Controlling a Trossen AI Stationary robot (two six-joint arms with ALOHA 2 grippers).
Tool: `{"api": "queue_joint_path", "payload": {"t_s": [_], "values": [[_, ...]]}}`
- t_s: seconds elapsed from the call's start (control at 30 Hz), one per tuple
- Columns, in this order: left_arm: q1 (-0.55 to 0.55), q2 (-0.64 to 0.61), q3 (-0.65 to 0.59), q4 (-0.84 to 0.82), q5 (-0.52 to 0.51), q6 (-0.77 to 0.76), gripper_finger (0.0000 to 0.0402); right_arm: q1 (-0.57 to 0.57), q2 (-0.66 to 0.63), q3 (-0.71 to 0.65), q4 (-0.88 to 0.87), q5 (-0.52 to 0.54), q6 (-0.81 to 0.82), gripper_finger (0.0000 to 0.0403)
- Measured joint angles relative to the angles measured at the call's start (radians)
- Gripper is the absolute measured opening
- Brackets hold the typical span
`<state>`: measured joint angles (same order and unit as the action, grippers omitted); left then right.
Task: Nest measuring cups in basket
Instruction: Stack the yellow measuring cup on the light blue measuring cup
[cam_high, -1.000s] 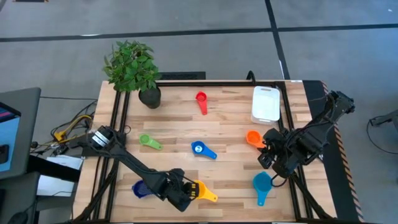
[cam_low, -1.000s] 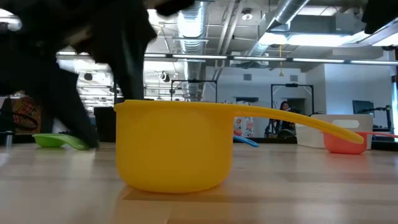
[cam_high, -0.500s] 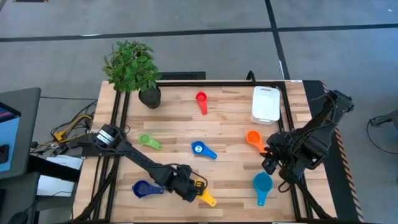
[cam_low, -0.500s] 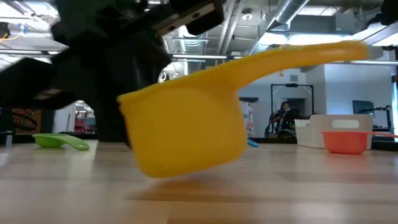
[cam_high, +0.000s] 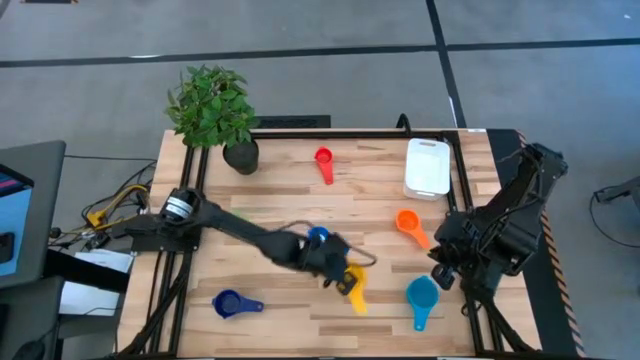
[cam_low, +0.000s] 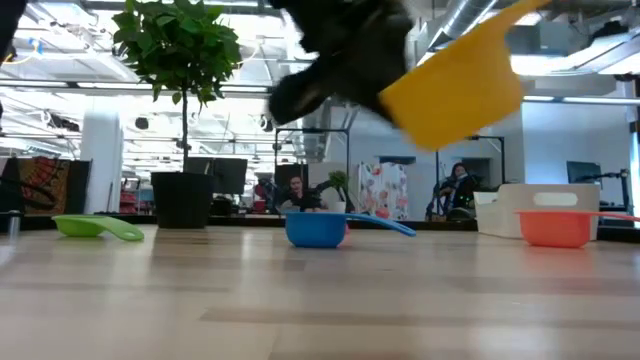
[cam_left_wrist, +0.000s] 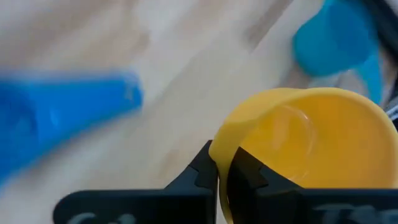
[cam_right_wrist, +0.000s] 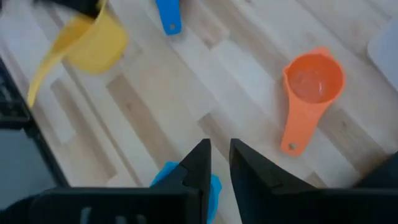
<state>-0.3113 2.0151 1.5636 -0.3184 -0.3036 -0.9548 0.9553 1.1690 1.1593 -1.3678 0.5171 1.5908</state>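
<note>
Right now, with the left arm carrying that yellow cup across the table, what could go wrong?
The left gripper pinches only the rim of the yellow cup, which hangs tilted above the table in the low view, so it might twist or slip out.

The basket is at the far right; the orange cup and the right gripper, hovering over the teal cup, lie near that route and could be bumped.
</note>
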Motion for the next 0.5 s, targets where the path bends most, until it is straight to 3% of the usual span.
{"api": "queue_joint_path", "payload": {"t_s": [0.27, 0.5], "values": [[0.097, 0.095, 0.214, 0.045, 0.0, 0.289, 0.0001, 0.058, -0.012, 0.124, -0.139, -0.057, 0.001, 0.0058], [0.129, 0.289, 0.539, 0.011, 0.045, 0.407, 0.0, 0.089, -0.026, 0.216, -0.201, -0.109, 0.012, 0.0029]]}}
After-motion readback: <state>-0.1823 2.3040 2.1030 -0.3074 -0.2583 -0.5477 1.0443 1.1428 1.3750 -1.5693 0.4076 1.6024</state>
